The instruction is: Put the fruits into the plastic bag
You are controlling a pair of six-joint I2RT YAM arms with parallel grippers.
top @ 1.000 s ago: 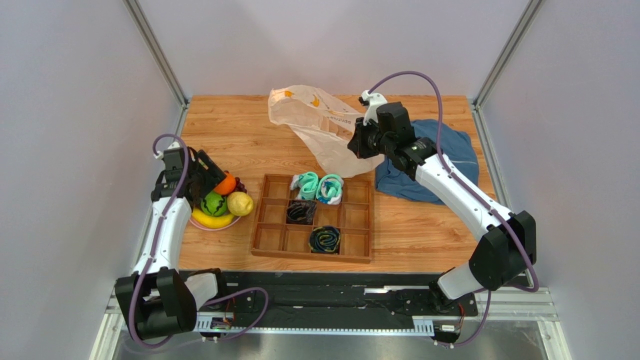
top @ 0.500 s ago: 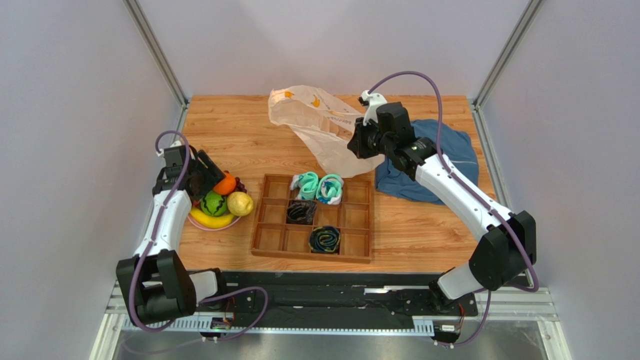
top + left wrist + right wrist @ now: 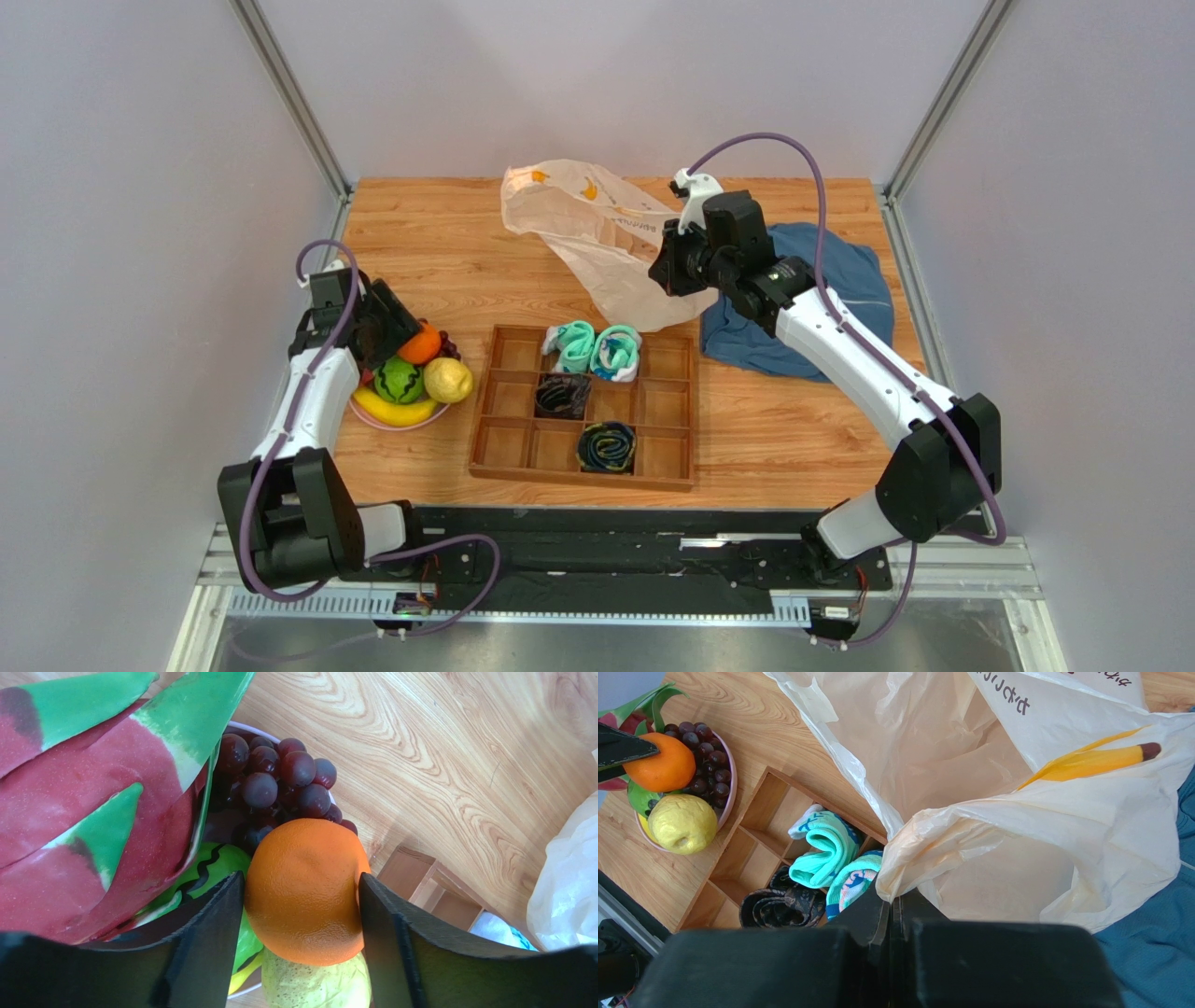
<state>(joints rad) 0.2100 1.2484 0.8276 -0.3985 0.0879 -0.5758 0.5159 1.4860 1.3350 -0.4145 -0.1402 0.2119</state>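
Orange, frame centre: judged light, rigid, slick; flanked at widest girth by left gripper, clamping undeterminable. Plastic bag rim pinched by shut right gripper.

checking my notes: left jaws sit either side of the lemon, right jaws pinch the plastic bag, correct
No: the left wrist view shows the left jaws either side of the orange, not the lemon. The right jaws do pinch the plastic bag.

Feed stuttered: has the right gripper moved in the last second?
No. The right gripper stays beyond the wooden tray's far right corner, shut on the plastic bag.
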